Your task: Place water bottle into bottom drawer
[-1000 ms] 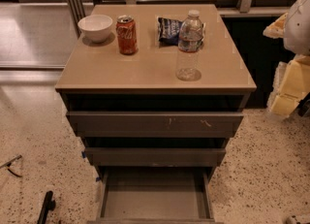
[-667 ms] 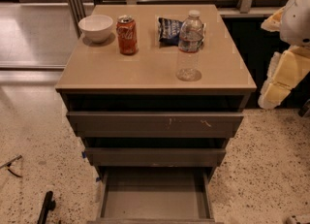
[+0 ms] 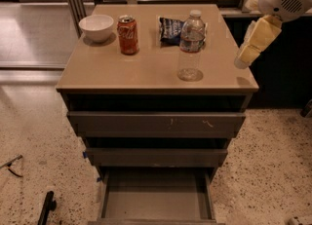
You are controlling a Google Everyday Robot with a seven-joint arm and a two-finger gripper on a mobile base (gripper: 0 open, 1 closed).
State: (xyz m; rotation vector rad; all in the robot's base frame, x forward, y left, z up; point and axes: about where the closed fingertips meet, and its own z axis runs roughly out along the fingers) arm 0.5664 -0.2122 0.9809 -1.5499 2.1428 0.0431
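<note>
- My gripper hangs in the air past the right edge of the counter, pointing down and to the left. It is near the water bottle but apart from it. It is wide open.
- At the counter's far left corner sits a white bowl, upright.
- Just right of the bowl stands a red-orange soda can, upright and not touching it.
- Below the counter, two drawers with scuffed fronts sit one above the other. Under them the bottom drawer is pulled out, its flat grey floor showing.
- A dark snack bag lies flat toward the back of the counter, right of the can.
- The water bottle stands upright on the counter, in front of the bag's right end and overlapping it in view. It is the thing nearest my gripper and well above the open drawer.
</note>
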